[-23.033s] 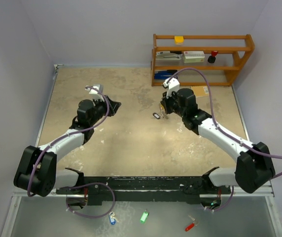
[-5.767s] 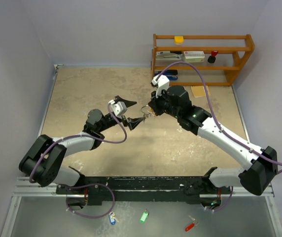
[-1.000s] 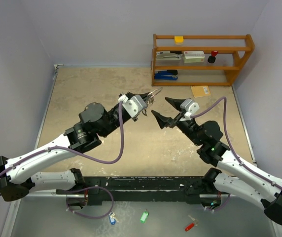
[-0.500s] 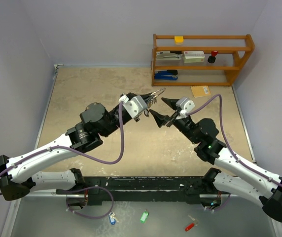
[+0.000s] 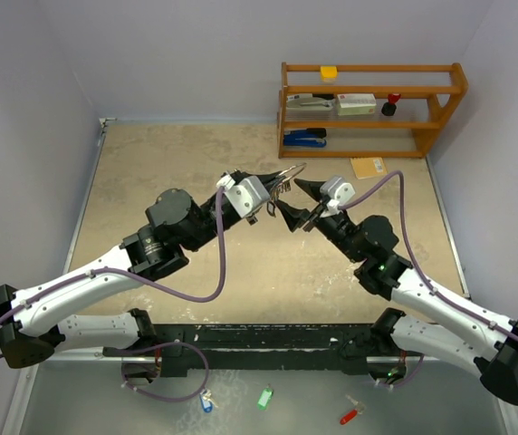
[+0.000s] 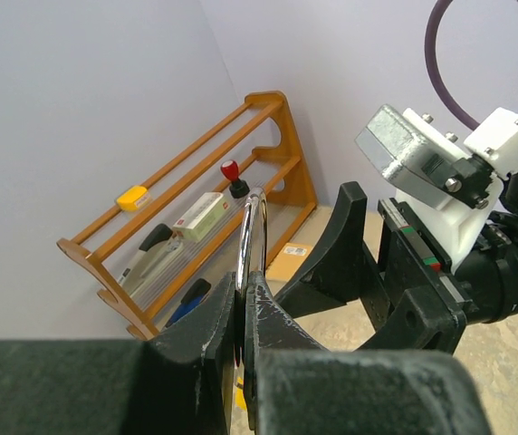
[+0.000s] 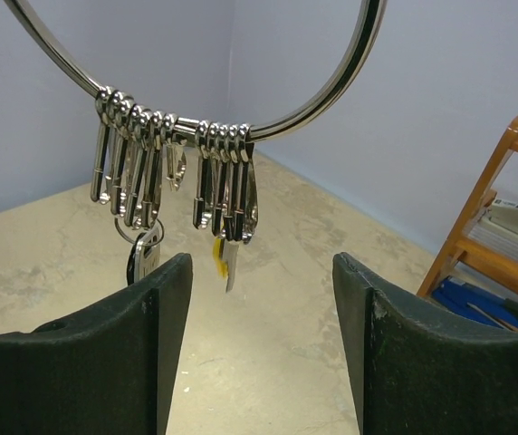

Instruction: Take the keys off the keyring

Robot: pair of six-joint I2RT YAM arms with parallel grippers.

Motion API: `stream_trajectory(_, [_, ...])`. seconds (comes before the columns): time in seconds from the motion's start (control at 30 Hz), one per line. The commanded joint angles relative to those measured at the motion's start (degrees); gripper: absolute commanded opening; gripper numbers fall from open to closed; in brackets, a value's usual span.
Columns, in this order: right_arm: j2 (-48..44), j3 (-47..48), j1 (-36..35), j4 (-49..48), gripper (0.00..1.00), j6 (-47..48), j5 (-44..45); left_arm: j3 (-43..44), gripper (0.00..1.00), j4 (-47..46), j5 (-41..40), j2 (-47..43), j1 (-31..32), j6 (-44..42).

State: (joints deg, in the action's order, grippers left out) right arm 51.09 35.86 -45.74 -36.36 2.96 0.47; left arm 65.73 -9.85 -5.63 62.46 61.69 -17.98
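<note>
I hold the left gripper (image 6: 244, 294) clenched on the keyring (image 7: 327, 101); the keys (image 7: 225, 261) hang off the keyring's bottom arc, and my right gripper (image 7: 257, 267), fingers spread, sits just under it

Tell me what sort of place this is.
Probably a robotics lab test cell: a worn beige tabletop boxed in by plain pale walls, two white-and-black robot arms bolted to a black base rail, and an orange wooden rack of staged office items.
</note>
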Motion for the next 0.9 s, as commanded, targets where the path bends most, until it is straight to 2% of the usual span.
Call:
stream_trajectory(0.0, [0.50,3.16,-0.07,-3.86,0.65,0.31,0.80,0.13,0.00,-4.92,1.48,-2.11,0.43,1.29])
stream_trajectory(0.23, [1.97,3.67,-0.10,-4.95,0.62,0.94,1.27,-0.15,0.00,-5.17,1.75,-2.68,0.54,1.32])
stream_trajectory(0.4, [2.65,3.78,-0.11,-5.66,0.53,1.16,1.83,-0.51,0.00,-5.75,2.15,-3.12,0.54,1.62])
stream_trajectory(0.87, [2.77,5.03,-0.11,-4.44,0.36,0.99,-0.31,-1.22,0.00,-6.74,0.88,-2.96,0.54,1.10])
